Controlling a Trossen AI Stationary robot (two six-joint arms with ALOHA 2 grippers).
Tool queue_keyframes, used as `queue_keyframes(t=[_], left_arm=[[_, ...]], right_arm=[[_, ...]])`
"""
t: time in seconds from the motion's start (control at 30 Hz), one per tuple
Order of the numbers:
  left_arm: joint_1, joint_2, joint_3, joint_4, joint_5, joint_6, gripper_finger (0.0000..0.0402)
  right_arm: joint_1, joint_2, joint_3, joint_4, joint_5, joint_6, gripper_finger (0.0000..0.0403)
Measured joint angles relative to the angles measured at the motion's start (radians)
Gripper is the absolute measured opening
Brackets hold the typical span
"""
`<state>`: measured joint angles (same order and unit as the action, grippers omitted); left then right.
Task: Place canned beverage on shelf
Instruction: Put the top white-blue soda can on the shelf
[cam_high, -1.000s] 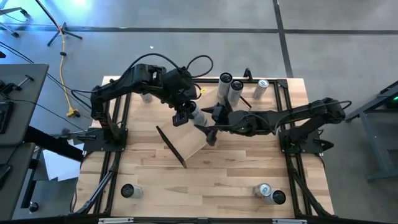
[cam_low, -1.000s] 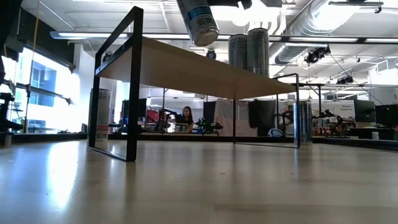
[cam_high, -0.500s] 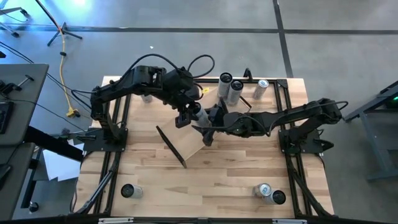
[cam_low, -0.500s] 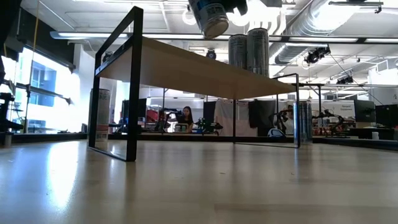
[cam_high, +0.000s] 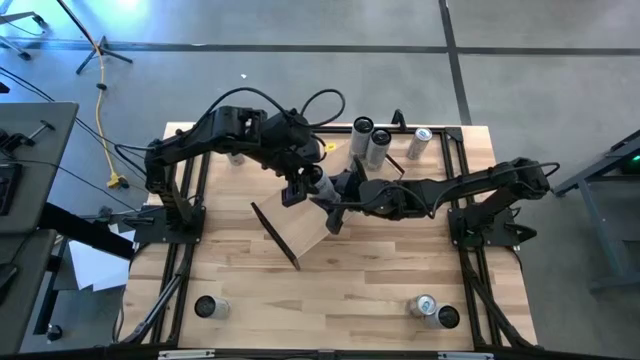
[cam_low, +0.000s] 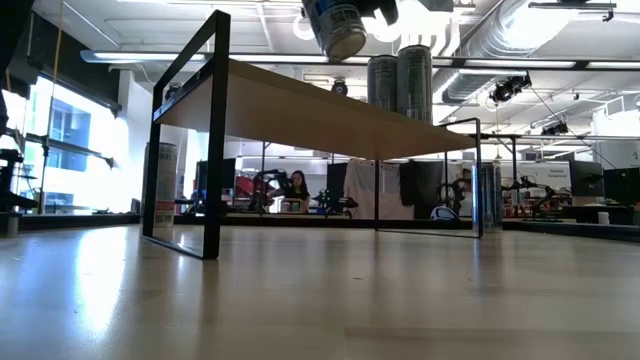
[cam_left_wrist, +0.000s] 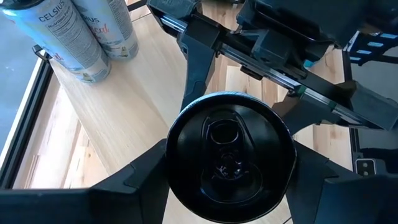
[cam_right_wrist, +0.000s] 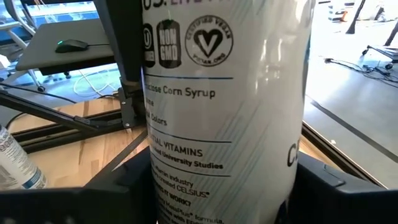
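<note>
A white canned beverage (cam_high: 318, 184) hangs in the air over the pale wood shelf (cam_high: 312, 237), between both grippers. In the low view the can (cam_low: 335, 25) is tilted, its bottom end above the shelf board (cam_low: 300, 105). My left gripper (cam_high: 300, 188) is shut on the can near its black top (cam_left_wrist: 230, 155). My right gripper (cam_high: 331, 201) reaches in from the table's right, and its fingers close on the can's printed wall (cam_right_wrist: 224, 106). Two tall cans (cam_high: 370, 138) stand upright on the shelf's far end. My left gripper pinches the can's wall just under its top rim (cam_left_wrist: 177, 163) between its two fingers, coming from above along the can. The can is lifted clear of the shelf and tilted. My right gripper has the can's printed wall (cam_right_wrist: 163, 163) between its two fingers, lying across the can, level from the table's right.
The shelf stands slantwise mid-table on black brackets (cam_high: 274, 236). One can (cam_high: 420, 142) stands at the far right, one (cam_high: 235, 155) stands under my left arm, one (cam_high: 205, 306) is near left, and two (cam_high: 436, 311) are near right. Black rails run along both table sides.
My right gripper has closed on the can. My left gripper has lifted the can a little and tipped it further, so its bottom end stands higher above the shelf than before.
</note>
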<state>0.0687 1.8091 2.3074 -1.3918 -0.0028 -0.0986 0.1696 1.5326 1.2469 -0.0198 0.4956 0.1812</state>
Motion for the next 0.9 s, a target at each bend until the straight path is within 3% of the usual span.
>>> queue_keyframes(t=[0.37,0.73,0.9], left_arm=[[0.001,0.000,0.000,0.006,-0.006,0.041,0.0240],[0.004,-0.011,0.000,-0.031,-0.040,0.078,0.0344],[0.017,-0.070,0.001,-0.060,-0.066,0.061,0.0371]], right_arm=[[0.000,0.000,0.000,0.002,0.012,-0.005,0.0236],[0.000,-0.003,0.000,-0.017,-0.001,-0.030,0.0236],[0.002,-0.041,-0.002,-0.105,-0.009,-0.031,0.0240]])
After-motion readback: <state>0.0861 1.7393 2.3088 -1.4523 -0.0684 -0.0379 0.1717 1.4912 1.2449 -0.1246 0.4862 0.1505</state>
